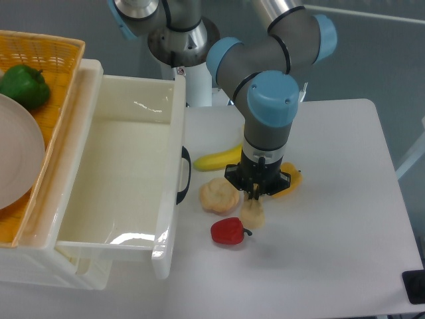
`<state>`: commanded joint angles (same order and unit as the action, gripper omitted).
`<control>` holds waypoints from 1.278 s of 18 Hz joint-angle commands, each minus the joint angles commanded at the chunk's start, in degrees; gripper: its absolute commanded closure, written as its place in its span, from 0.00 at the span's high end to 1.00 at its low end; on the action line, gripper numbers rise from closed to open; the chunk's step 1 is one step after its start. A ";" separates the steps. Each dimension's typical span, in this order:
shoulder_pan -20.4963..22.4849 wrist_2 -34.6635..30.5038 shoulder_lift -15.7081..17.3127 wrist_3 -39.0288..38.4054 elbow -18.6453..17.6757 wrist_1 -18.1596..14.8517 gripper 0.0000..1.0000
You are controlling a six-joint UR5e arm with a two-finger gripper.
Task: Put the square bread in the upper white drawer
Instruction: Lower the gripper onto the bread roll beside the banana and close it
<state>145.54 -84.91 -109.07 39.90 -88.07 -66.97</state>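
A deep, glossy white plastic drawer (pixel 113 193) stands pulled open at left, ready to receive. Right of its curved black handle (pixel 184 176) sits a rounder, lobed pale bun (pixel 218 195). Next, the robot's hand (pixel 255 195) points straight down, fingers closed on the lumpy, blocky beige bread (pixel 253 214), which hangs well above the white bench (pixel 332 219).

The arm reaches from its base at the table's far edge toward the middle of the tabletop, wrist pointing straight down. The gripper (pixel 256 196) hangs vertical well above the surface, its dark fingers drawn narrowly together at the tips.
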 joint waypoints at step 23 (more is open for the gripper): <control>0.71 11.25 12.56 -12.91 1.32 -5.71 0.15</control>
<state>146.25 -73.66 -96.51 26.99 -86.75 -72.69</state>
